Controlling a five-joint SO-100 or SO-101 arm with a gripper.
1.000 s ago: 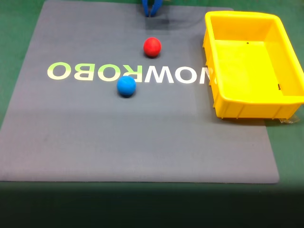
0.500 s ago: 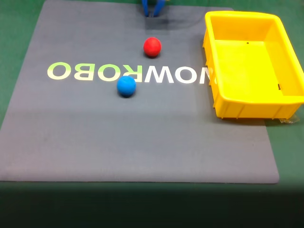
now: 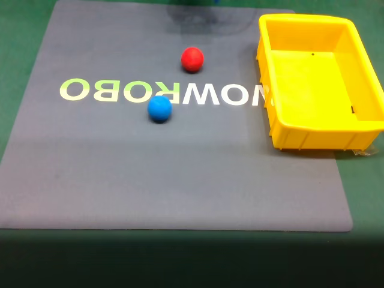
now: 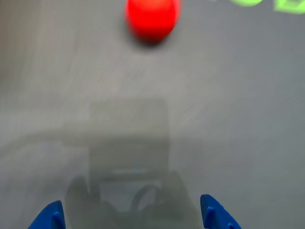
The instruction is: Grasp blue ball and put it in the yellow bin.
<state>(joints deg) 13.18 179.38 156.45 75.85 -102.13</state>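
The blue ball [image 3: 159, 108] is a plain sphere with no long axis or facing; it rests on the grey mat [image 3: 180, 180] in the fixed view, touching the lower edge of the printed lettering, well apart from the yellow bin [image 3: 282, 129]. That lettering, seen upside down, reads "NOWROBO", green on the left and white on the right. The bin sits at the mat's right edge, long side running away from the camera, and is empty. The red ball [image 3: 192, 59] lies beyond the blue one. In the wrist view the gripper [image 4: 133, 217] shows two blue fingertips [image 4: 214, 214] spread wide apart above bare mat, holding nothing.
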